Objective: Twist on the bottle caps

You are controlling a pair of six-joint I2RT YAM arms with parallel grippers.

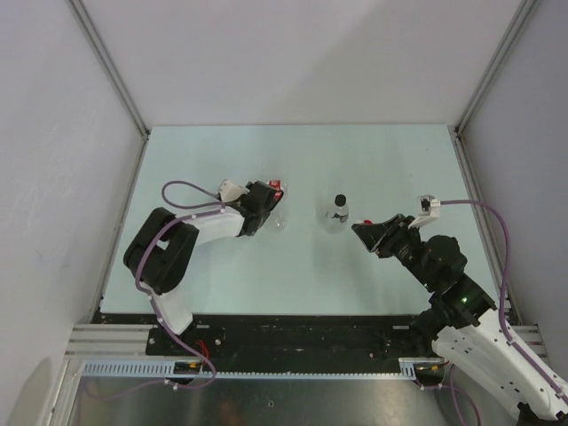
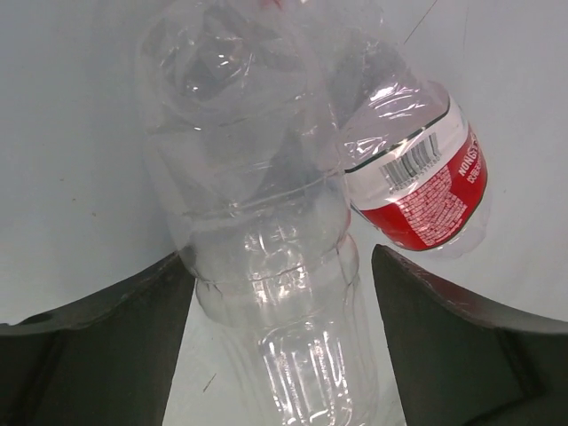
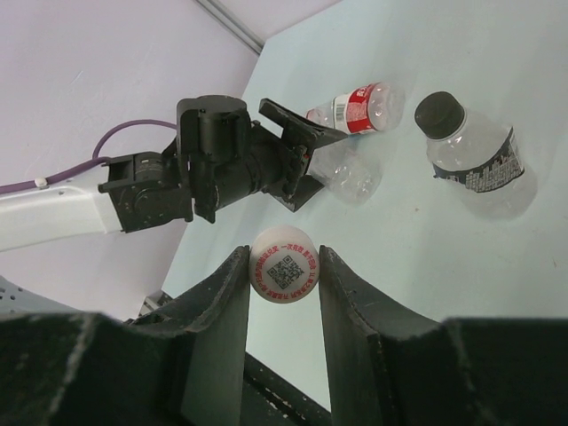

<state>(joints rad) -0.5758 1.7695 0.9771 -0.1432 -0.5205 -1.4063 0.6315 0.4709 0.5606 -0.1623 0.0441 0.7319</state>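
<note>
Three bottles show: the black-capped bottle [image 1: 337, 211] stands mid-table; at its 9 o'clock the unlabelled bottle [image 2: 253, 204] lies between the spread fingers of the left gripper [image 1: 269, 209], the red-labelled bottle [image 2: 417, 182] just beside it at 2 o'clock, the unlabelled one's neck hidden or cut off in every view. At 3 o'clock the right gripper [image 3: 284, 261] pinches the white cap [image 3: 284, 269].

Three clear bottles [image 3: 475, 160] — plus one black cap [image 3: 439, 111], one red cap and one white cap [image 3: 282, 266] showing.
</note>
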